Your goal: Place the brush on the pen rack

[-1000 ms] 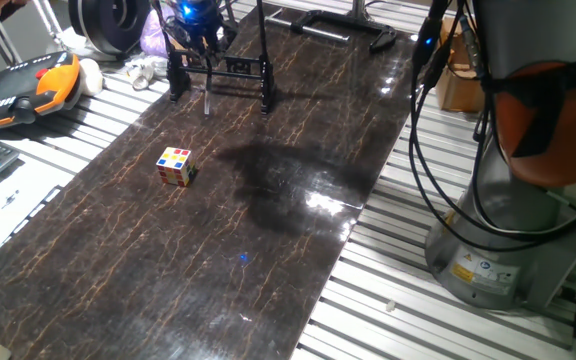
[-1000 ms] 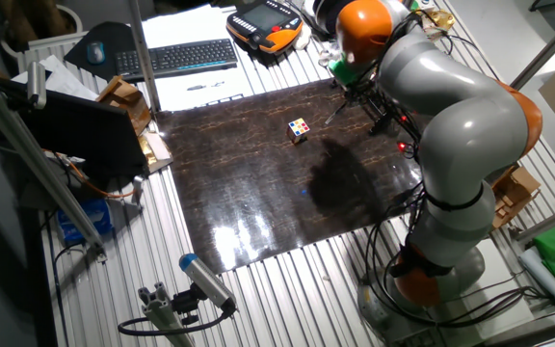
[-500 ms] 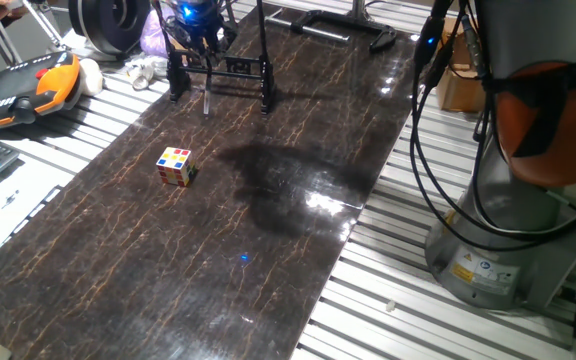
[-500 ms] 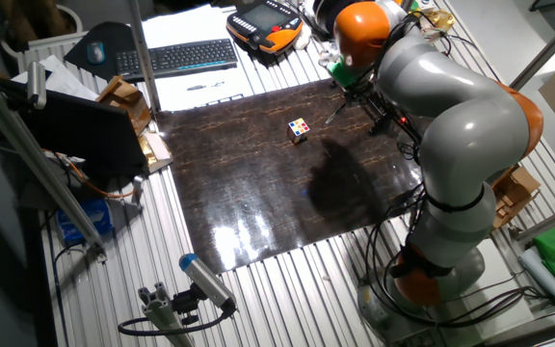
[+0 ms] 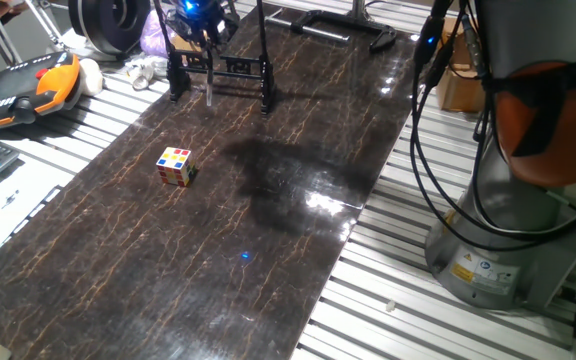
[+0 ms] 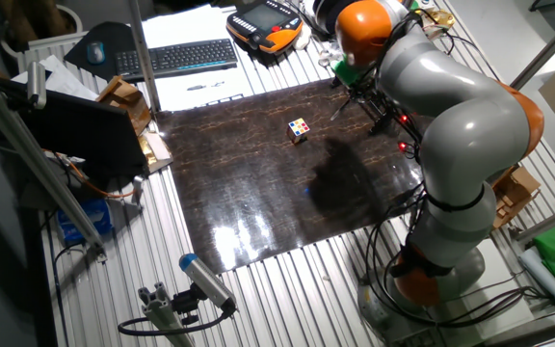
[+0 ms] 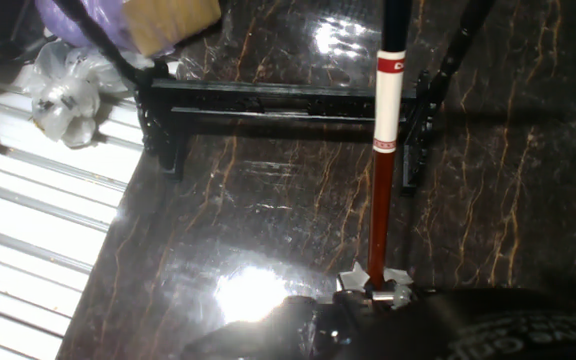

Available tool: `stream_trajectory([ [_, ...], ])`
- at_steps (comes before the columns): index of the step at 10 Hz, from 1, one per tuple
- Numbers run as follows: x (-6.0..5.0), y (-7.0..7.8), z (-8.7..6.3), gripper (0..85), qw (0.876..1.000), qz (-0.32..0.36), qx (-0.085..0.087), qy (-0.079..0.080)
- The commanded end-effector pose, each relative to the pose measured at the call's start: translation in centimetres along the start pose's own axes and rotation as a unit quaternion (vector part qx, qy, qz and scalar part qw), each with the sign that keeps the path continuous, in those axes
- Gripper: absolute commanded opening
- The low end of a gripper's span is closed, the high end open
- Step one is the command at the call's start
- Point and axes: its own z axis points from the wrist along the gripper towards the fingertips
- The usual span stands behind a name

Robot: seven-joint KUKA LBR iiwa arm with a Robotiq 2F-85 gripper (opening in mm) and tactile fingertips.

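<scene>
Gripper [image 5: 200, 12] clamped on brush [image 7: 382, 170], now slightly higher vs. earlier frame; brush hangs upright, tip well above table [image 5: 268, 200], right beside pen rack [image 5: 220, 70], not resting on it. Puzzle cube [image 5: 176, 165] unmoved, well apart.

Robotics lab: teach pendant [image 5: 23, 87], keyboard [image 6: 173, 58], slatted aluminium bench [image 5: 448, 325].
</scene>
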Motion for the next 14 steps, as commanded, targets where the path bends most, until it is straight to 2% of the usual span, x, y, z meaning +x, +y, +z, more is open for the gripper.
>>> stream_trajectory([
  [1, -0.2, -0.1, 0.3, 1.0, 1.0, -0.003, -0.001, 0.001],
  [6, -1.0, -0.2, 0.6, 1.0, 1.0, -0.012, -0.001, 0.0],
  [14, -1.5, -0.2, 0.7, 1.0, 1.0, -0.017, -0.001, 0.0],
])
